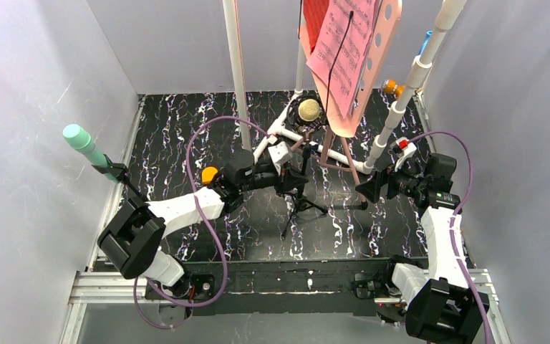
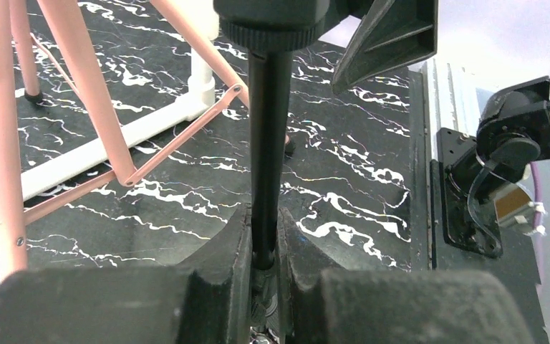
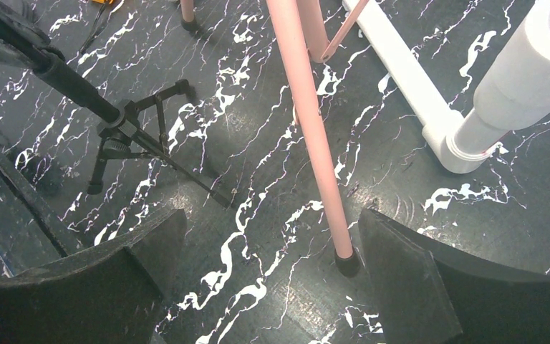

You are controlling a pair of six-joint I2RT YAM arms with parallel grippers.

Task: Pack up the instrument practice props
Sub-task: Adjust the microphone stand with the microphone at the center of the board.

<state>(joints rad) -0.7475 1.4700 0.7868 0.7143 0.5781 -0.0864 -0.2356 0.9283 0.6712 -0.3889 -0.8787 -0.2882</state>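
The left pincer is pressed together on the thin upright pole of a black tripod microphone stand. The right pincer is spread wide, and one slim leg of the tall pink hole-punched music stand comes down between its fingers, closer to one than the other. The white plastic pipe frame lies just beyond that leg, farther from the right pincer. High above and between both pincers, the stand's desk carries pink printed sheet music with a red folder behind it. A round yellow microphone tops the pole the left pincer grips. A mint-green microphone sits well off to that pincer's left, by the wall.
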